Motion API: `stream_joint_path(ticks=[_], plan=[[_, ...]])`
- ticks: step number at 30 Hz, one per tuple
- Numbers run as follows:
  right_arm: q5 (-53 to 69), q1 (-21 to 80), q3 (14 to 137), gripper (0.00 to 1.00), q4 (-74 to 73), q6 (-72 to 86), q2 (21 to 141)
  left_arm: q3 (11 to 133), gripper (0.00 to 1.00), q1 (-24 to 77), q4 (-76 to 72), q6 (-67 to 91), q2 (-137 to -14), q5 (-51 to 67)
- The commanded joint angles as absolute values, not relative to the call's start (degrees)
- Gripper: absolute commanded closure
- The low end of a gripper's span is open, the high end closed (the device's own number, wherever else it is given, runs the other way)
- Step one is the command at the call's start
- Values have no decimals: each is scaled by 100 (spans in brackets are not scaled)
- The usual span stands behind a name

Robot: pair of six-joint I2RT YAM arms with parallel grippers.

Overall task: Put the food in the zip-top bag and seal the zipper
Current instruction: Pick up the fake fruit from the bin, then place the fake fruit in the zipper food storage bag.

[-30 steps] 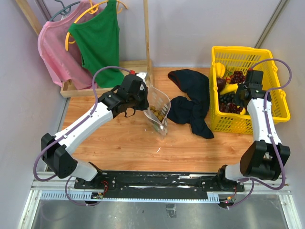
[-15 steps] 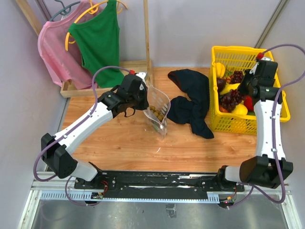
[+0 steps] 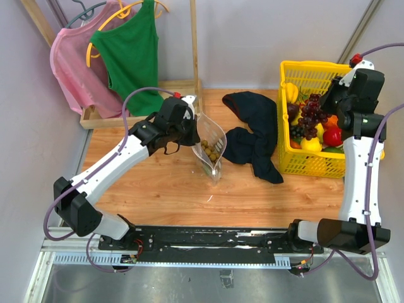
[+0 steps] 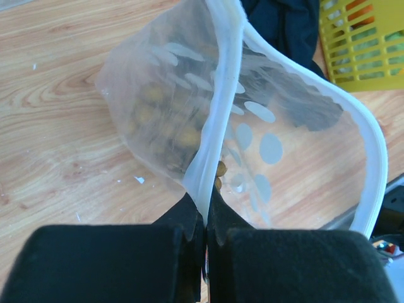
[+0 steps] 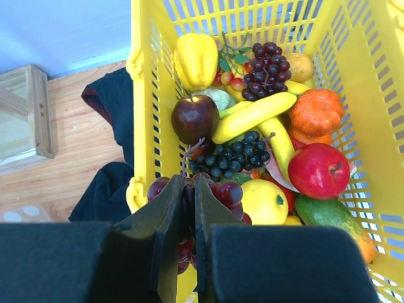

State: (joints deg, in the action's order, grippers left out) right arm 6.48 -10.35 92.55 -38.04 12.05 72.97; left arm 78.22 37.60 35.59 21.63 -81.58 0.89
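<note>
We count one yellow basket (image 3: 314, 65) at the far-right corner of the tabletop (image 3: 164, 189) and one zip-top bag (image 3: 214, 134) mid-table — its rim clenched by the left gripper (image 4: 206, 211). The right gripper (image 5: 189, 189) grasps one grape bunch (image 3: 308, 117) above the basket; bare wood nearside.

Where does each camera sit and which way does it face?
Top external: above, behind the arms, looking down at the table; both arms show.
Left wrist: on that arm, facing the zip-top bag the left gripper pinches.
Right wrist: on that arm, looking down into the basket; right gripper holds grapes.
Shared: top and left wrist both show the bag.
</note>
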Motion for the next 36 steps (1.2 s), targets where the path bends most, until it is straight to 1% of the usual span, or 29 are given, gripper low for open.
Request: stream_joint_path(ticks=[1, 6, 17, 30, 36], plan=[[867, -773, 9610, 99, -3798, 1223, 7166, 8114, 100, 3718, 3303, 2104, -8169, 537], [903, -401, 9966, 99, -3968, 1114, 7167, 8244, 100, 3718, 3300, 2176, -8335, 681], [913, 1124, 10623, 99, -4066, 969, 7236, 8516, 100, 3725, 3300, 2383, -8678, 918], [1012, 3055, 10744, 99, -3400, 1333, 7538, 8543, 100, 3722, 3270, 2519, -8744, 866], [942, 3528, 10841, 99, -3225, 1404, 7766, 8523, 100, 3718, 3270, 2524, -8747, 861]])
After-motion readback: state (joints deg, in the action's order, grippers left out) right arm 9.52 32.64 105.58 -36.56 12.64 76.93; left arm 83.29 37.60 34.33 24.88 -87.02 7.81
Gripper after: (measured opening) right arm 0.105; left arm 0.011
